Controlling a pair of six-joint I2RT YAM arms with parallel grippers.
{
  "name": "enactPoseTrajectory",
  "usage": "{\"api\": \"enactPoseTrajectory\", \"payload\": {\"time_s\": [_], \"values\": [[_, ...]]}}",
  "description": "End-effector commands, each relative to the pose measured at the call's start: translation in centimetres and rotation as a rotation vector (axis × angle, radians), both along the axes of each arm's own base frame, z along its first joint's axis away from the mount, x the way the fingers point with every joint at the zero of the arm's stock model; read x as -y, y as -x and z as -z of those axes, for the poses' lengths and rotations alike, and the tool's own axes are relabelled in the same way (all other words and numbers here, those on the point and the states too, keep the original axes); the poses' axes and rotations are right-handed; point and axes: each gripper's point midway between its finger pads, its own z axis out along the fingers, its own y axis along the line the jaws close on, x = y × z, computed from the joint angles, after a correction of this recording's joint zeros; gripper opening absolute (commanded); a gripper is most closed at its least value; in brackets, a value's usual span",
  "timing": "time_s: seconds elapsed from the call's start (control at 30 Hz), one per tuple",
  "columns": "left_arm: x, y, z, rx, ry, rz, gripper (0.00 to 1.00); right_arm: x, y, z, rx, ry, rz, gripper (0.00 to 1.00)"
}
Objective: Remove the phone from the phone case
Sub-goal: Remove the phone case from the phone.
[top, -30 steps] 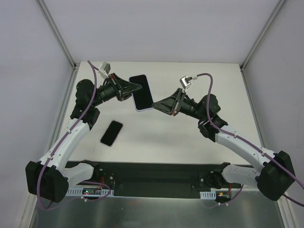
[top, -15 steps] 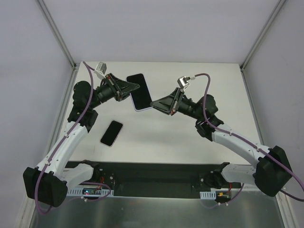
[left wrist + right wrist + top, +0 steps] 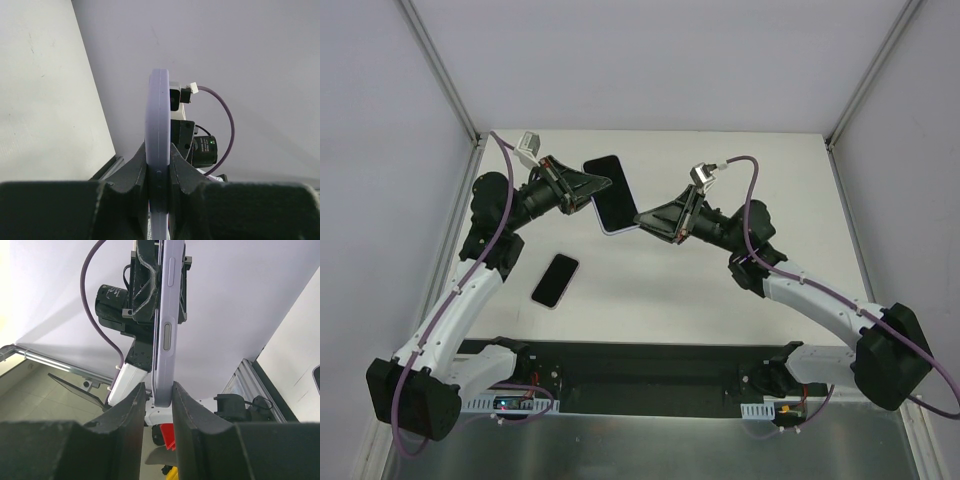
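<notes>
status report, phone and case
Left claw shut on cased phone, right claw still part open around its edge. Not yet separated, held off the table. Second phone on table, nothing blocking.

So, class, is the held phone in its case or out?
In. The lilac case rims the phone around its dark screen.

The phone case (image 3: pixel 158 120) is lilac, the table (image 3: pixel 670 295) white.
</notes>
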Motion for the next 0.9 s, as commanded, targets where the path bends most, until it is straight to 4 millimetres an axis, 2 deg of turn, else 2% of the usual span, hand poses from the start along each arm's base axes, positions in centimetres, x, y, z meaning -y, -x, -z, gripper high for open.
{"api": "enactPoseTrajectory", "payload": {"time_s": [0.0,0.23,0.33,0.4,0.5,0.6,0.63,0.87], "values": [[-0.9,0.9,-4.1,0.146,0.03,-0.039,0.0,0.1,0.3,-1.4,0.042,-0.056,0.001,0.3],[-1.2,0.9,-4.1,0.147,0.026,-0.061,0.0,-0.2,0.2,-1.1,0.017,-0.071,-0.008,0.24],[-1.3,0.9,-4.1,0.146,0.027,-0.064,0.0,-0.4,0.2,-1.1,0.005,-0.087,-0.014,0.19],[-1.4,0.8,-3.9,0.14,0.026,-0.068,0.0,-0.5,0.2,-1.2,0.009,-0.102,-0.019,0.02],[-1.6,0.5,-3.5,0.122,0.024,-0.089,0.0,-0.6,0.4,-1.8,0.017,-0.143,-0.03,0.01],[-2.0,-0.4,-1.9,0.032,0.073,-0.091,0.0,-0.3,0.7,-3.2,0.061,-0.188,-0.032,0.01],[-2.0,-0.9,-0.1,-0.031,0.086,-0.088,0.0,-0.2,0.9,-3.9,0.084,-0.201,-0.032,0.01],[-2.2,-2.8,4.9,-0.229,0.162,-0.118,0.0,1.0,3.1,-9.6,0.312,-0.284,-0.057,0.01]]}}
